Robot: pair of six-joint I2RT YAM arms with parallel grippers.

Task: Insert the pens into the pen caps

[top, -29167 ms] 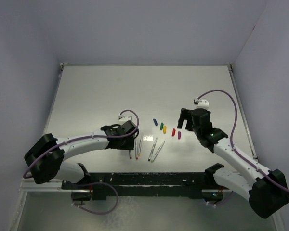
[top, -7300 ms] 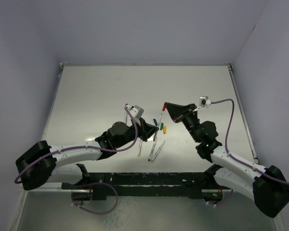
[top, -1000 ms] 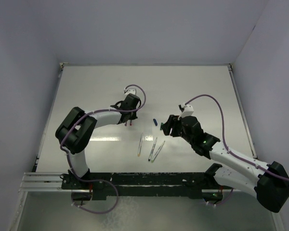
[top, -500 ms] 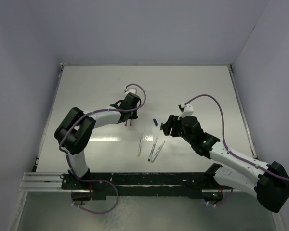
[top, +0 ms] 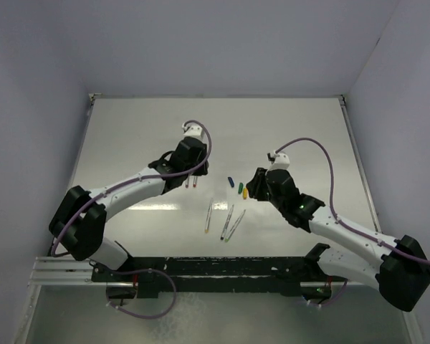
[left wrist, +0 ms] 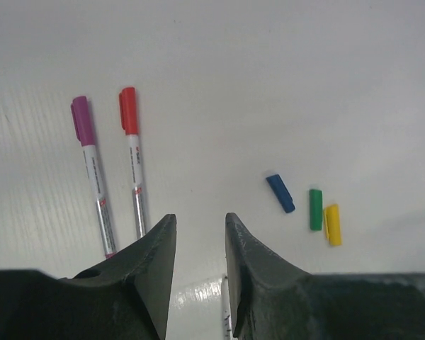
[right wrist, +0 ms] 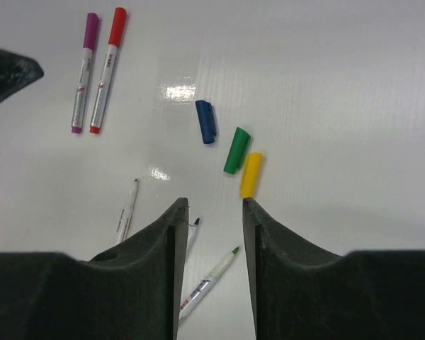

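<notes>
Two capped pens lie side by side, one with a purple cap (left wrist: 80, 120) and one with a red cap (left wrist: 128, 111); they also show as the purple pen (right wrist: 83, 71) and the red pen (right wrist: 108, 67). Loose pen caps sit in a row: blue cap (right wrist: 205, 121), green cap (right wrist: 236, 150), yellow cap (right wrist: 251, 175). Three uncapped pens (top: 227, 217) lie nearer the bases, among them a green-tipped pen (right wrist: 209, 283). My left gripper (left wrist: 200, 219) hangs open and empty just beside the capped pens. My right gripper (right wrist: 215, 204) is open and empty, its tips just short of the yellow cap.
The white table (top: 129, 143) is walled at the back and sides. The left arm (top: 129, 190) reaches in from the left and the right arm (top: 330, 222) from the right. A fingertip of the left gripper (right wrist: 7, 74) shows at the right wrist view's edge.
The left gripper's jaws have spread and it has drawn back from the red-capped pen, its arm swinging outward. The right gripper narrowed and shifted off the green and yellow caps.
</notes>
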